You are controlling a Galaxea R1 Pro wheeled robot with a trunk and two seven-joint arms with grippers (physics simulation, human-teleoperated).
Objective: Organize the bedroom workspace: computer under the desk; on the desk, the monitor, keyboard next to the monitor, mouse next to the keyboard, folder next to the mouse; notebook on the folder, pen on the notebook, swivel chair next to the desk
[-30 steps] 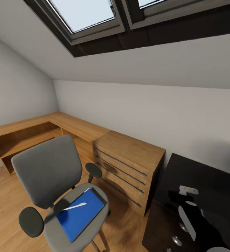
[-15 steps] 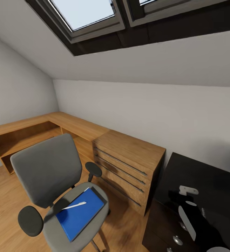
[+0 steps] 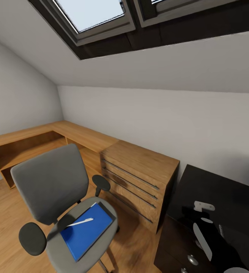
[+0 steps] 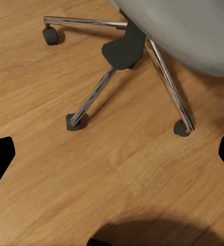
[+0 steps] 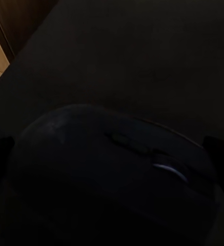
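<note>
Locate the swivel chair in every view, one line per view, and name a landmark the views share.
Head view: swivel chair at lower left, the blue folder on its seat.
Left wrist view: its seat underside and chrome star base with casters.
Right wrist view: too dark to tell.
Shared landmark: the wooden floor.

Swivel chair (image 3: 60,201) at lower left of the head view, in front of the low wooden shelving (image 3: 33,142). On its seat: folder (image 3: 84,233), with pen (image 3: 80,223) across it. Chest of drawers (image 3: 137,178) just right of the chair, against the wall. Desk (image 3: 215,193) right of the chest, touching it.
</note>
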